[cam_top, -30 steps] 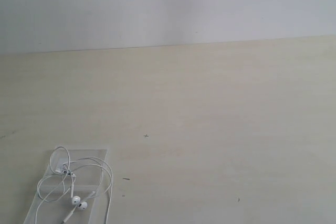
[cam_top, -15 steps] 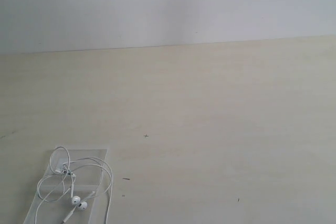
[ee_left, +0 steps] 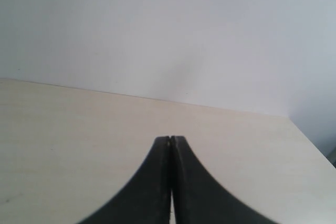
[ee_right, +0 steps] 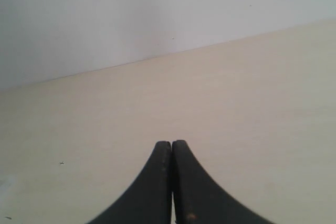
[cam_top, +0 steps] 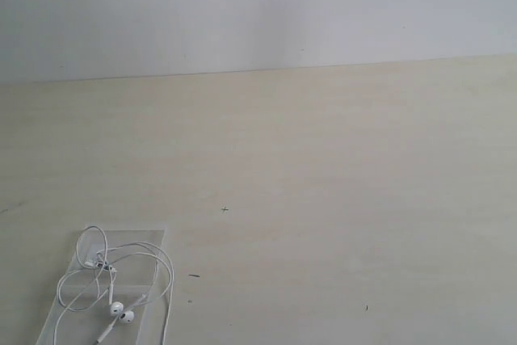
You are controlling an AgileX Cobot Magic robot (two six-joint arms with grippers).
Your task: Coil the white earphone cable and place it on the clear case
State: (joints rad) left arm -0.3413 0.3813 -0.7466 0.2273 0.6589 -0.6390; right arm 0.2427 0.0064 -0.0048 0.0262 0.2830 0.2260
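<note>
The white earphone cable (cam_top: 166, 276) lies in loose loops at the lower left of the exterior view, resting on the clear case (cam_top: 145, 237). Its two earbuds (cam_top: 121, 312) lie together near the front. Neither arm shows in the exterior view. In the left wrist view my left gripper (ee_left: 171, 139) is shut with nothing between its black fingers, over bare table. My right gripper (ee_right: 171, 143) in the right wrist view is likewise shut and empty. Neither wrist view shows the cable, but a bit of the case shows at the left edge of the right one.
The pale wooden table (cam_top: 323, 183) runs back to a plain grey-white wall (cam_top: 258, 6). A few small dark specks mark the tabletop. The table's far corner edge shows in the left wrist view.
</note>
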